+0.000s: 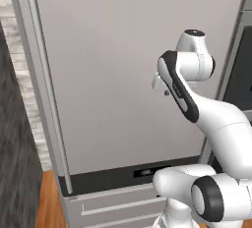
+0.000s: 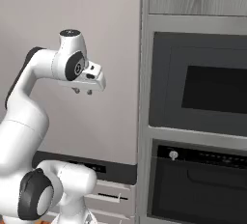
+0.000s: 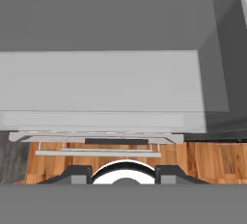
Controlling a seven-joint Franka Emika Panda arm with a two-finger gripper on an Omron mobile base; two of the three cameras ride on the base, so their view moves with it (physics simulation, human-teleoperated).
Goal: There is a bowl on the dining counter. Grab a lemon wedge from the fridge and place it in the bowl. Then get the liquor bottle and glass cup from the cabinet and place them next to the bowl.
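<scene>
Arm raised before the shut fridge door

The gripper (image 2: 83,91) hung in front of the grey fridge door (image 1: 128,74), fingers pointing down, jaws part open and holding nothing; the long door handle (image 1: 49,94) stood far left; wall ovens (image 2: 198,121) stood just right of the fridge.

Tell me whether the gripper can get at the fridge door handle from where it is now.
Probably yes. The gripper hangs empty before the closed fridge door, with nothing between it and the handle at the door's left edge, though the arm must swing well left.
</scene>
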